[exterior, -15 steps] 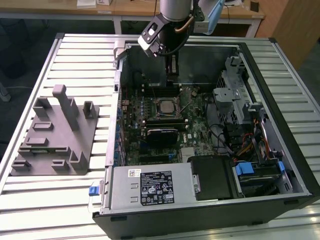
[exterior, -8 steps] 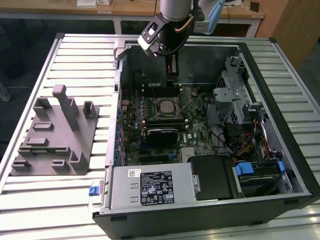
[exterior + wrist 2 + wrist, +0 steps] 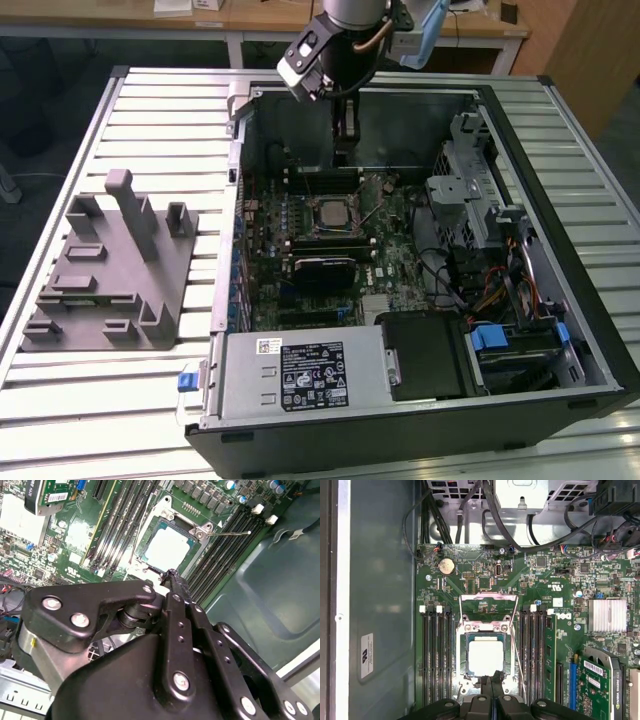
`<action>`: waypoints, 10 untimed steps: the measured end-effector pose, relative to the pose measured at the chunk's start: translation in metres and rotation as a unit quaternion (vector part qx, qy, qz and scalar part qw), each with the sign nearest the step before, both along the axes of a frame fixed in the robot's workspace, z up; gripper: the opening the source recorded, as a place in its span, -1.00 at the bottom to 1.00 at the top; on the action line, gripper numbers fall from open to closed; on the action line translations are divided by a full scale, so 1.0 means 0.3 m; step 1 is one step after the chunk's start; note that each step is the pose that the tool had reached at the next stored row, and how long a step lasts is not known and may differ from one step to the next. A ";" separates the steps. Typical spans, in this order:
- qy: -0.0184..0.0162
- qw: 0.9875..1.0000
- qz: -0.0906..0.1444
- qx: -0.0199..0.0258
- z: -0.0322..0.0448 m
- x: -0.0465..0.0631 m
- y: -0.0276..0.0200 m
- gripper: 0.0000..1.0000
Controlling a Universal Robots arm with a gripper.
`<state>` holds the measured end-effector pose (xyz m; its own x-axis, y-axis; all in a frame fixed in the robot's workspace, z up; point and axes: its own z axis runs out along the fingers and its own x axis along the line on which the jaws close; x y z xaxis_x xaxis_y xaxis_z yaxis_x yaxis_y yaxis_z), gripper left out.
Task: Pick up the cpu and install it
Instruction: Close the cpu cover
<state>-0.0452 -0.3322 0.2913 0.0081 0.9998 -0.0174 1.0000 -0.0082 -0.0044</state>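
The cpu (image 3: 485, 657) is a small pale silvery square lying flat inside the black-framed socket on the green motherboard (image 3: 392, 268). It also shows in the second wrist view (image 3: 167, 547) and in the exterior view (image 3: 327, 213). The socket's metal retention frame (image 3: 488, 604) is swung open beside it. My gripper (image 3: 492, 679) hangs above the board just off one edge of the cpu, with its black fingertips pressed together and nothing between them. The exterior view has the gripper (image 3: 345, 150) inside the open computer case, toward the far wall. The second wrist view shows the gripper (image 3: 171, 575) clear of the chip.
The open computer case (image 3: 560, 200) lies on a slatted metal table. A grey fixture (image 3: 110, 270) stands at the exterior view's left. Memory slots (image 3: 436, 650) flank the socket. A heatsink (image 3: 607, 615), cables (image 3: 495, 520), the power supply (image 3: 300, 375) and drive bays (image 3: 480, 200) crowd the case.
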 end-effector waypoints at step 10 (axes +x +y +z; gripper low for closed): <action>0.002 1.000 0.000 0.000 0.007 0.003 0.000 -0.79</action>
<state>-0.0442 -0.3322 0.2934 0.0080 0.9998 -0.0175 0.9999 -0.0081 -0.0090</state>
